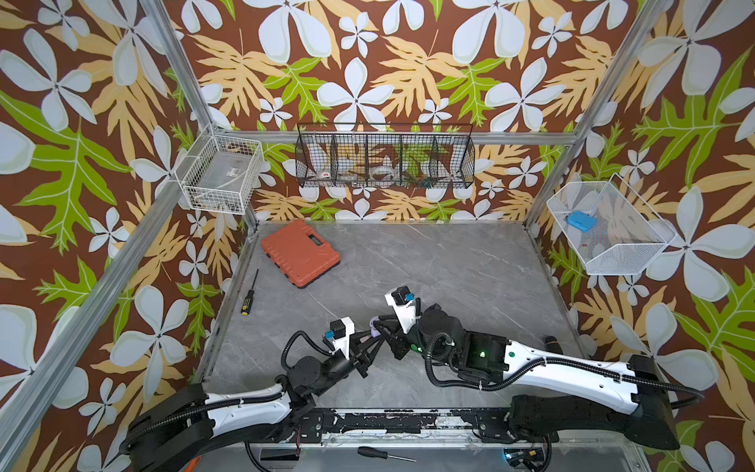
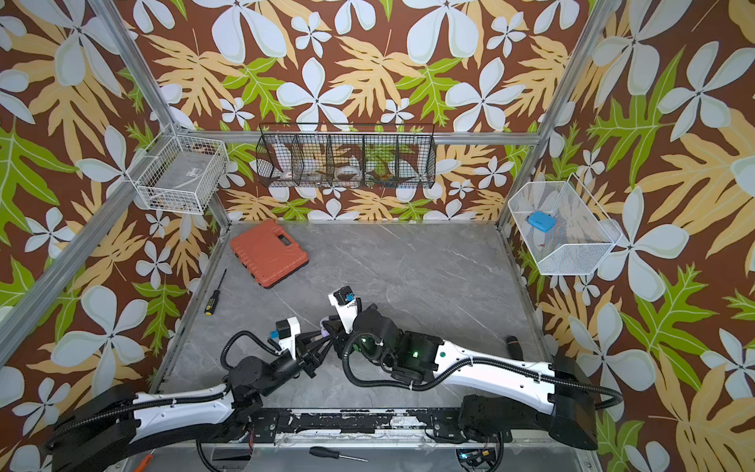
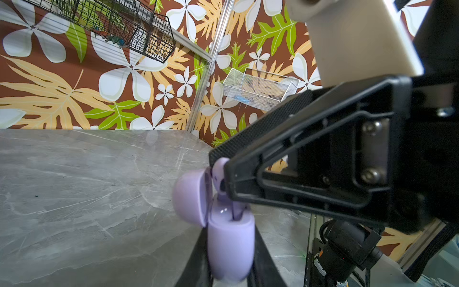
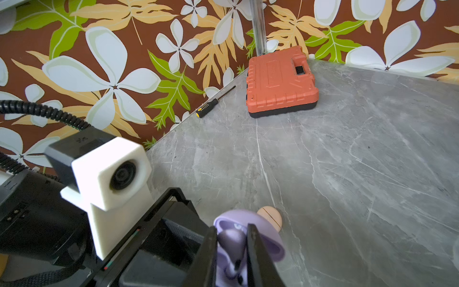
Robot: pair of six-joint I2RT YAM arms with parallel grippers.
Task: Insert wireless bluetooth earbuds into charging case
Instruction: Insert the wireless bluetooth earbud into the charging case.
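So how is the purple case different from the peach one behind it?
The lavender case is open, lid flipped back; the peach case looks shut, showing only a seam line. The left gripper pinches the lavender case while the right gripper holds a lavender earbud at its opening; the peach case sits untouched on the table. Both are smooth and rounded.

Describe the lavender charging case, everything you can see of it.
The lavender case is smooth, rounded plastic, pinched at its sides by the shut left gripper. Its hinged lid stands open. A lavender earbud, held by the right gripper, has its stem entering one socket. A closed pink case lies just beyond it.
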